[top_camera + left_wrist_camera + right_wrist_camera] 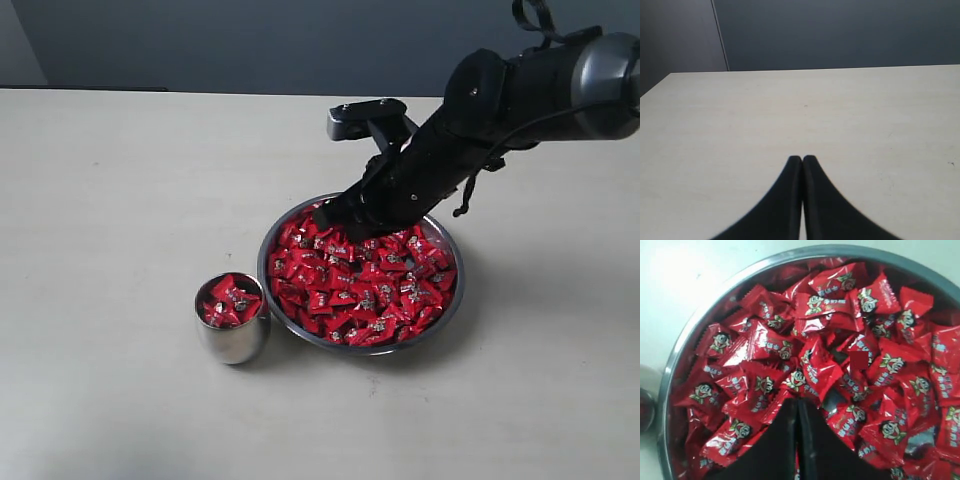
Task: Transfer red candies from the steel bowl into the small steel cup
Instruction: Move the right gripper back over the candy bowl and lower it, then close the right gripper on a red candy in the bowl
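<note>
The steel bowl sits mid-table, heaped with red candies. To its left stands the small steel cup, which holds a few red candies. My right gripper reaches down over the bowl's far part. In the right wrist view its black fingers are pressed together, tips right at the candy pile inside the bowl's rim. I see no candy clearly pinched between them. My left gripper is shut and empty above bare table, out of the exterior view.
The pale table spreads widely around the bowl and cup. A dark wall runs behind the table's far edge. The right arm slants in from the upper right above the bowl.
</note>
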